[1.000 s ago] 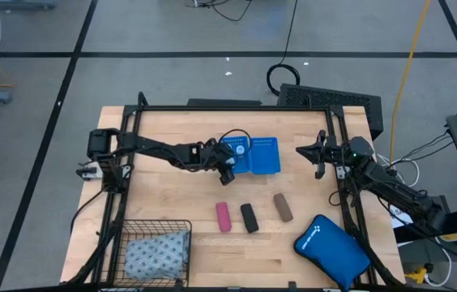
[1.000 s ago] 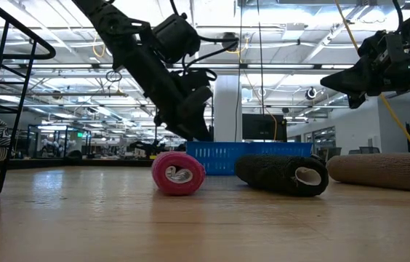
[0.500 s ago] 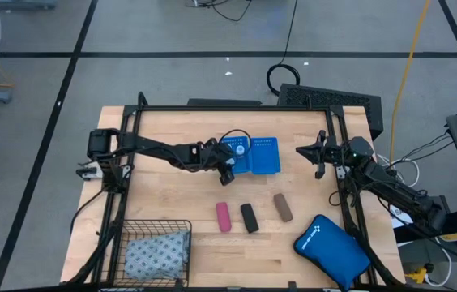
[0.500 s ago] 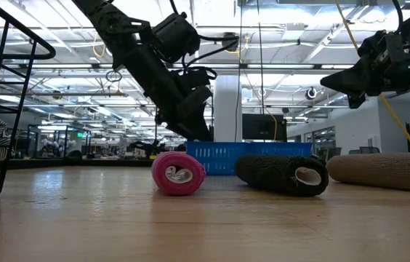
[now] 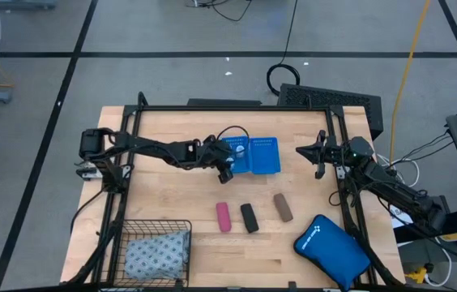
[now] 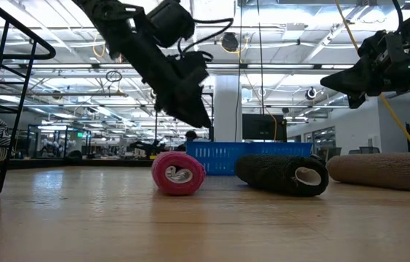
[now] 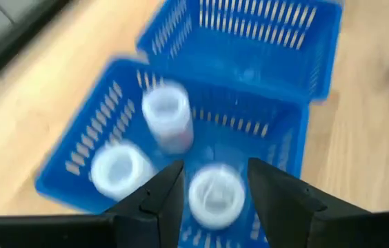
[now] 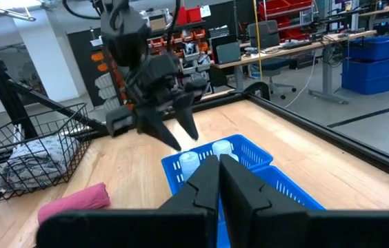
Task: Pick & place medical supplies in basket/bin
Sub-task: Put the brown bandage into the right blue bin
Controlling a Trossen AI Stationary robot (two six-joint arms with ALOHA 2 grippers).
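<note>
We have the left gripper poised just above the blue tray; its fingers are parted to a moderate gap and hold nothing. All three white vials stand in one compartment of the tray, one of them right under the gap, though the wrist view is blurred so we cannot be sure nothing touches it. We judge the step in hand to be clearing the tray after a drop; the lift should go straight up so neither finger clips a vial or the tray wall. Next come the rolls on the desk: the pink roll, black roll and brown roll lie side by side, near but apart; we should close across each roll's width. The dotted soft pack already sits in the wire basket. The right gripper waits beside the tray's far end, its fingers nearly together and empty.
</note>
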